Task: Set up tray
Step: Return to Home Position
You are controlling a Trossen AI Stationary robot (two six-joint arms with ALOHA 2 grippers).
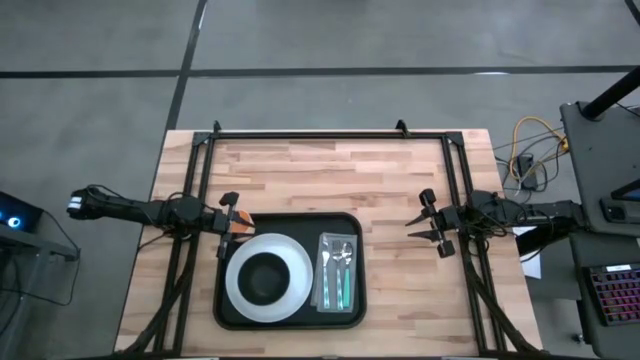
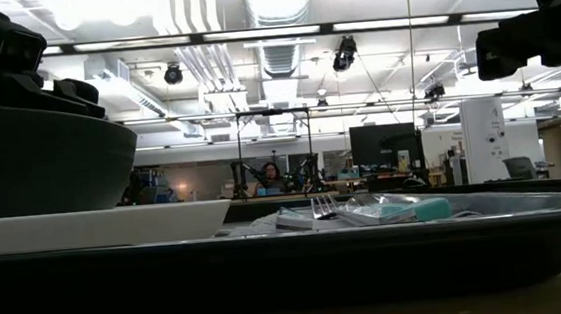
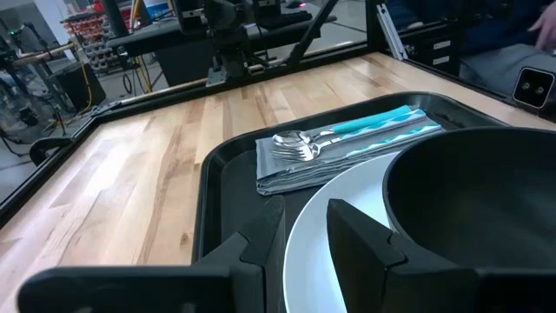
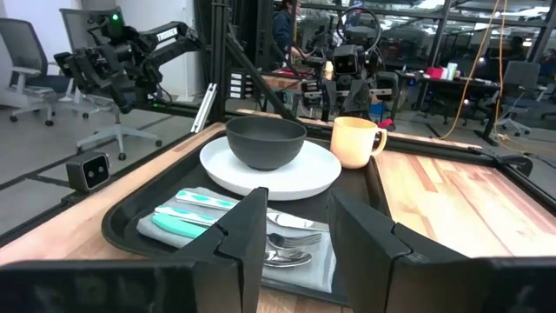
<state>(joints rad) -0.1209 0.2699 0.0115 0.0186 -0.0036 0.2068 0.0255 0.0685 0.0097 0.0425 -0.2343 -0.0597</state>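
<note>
Black tray (image 1: 300, 224) on tabletop (image 1: 320, 170), front centre, carries white plate (image 1: 240, 290) with dark bowl (image 1: 266, 277), yellow mug (image 4: 354, 141), and grey napkin (image 1: 354, 292) with green-handled cutlery (image 1: 338, 268). Left gripper (image 1: 227, 224) fingers apart at tray's left edge. Right gripper (image 1: 434, 222) fingers apart, well right of tray.

My left arm (image 1: 140, 210) and right arm (image 1: 520, 210) are slim, black and cabled; a white band (image 1: 76, 207) sits far behind the left gripper (image 1: 228, 225).

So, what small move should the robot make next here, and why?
Likely pull the left gripper back, away from the tray. It hangs open over the tray's corner near the mug, holding nothing, and the tray looks set: bowl on plate, cutlery on the napkin. The right gripper, also open, is beside the tray.
</note>
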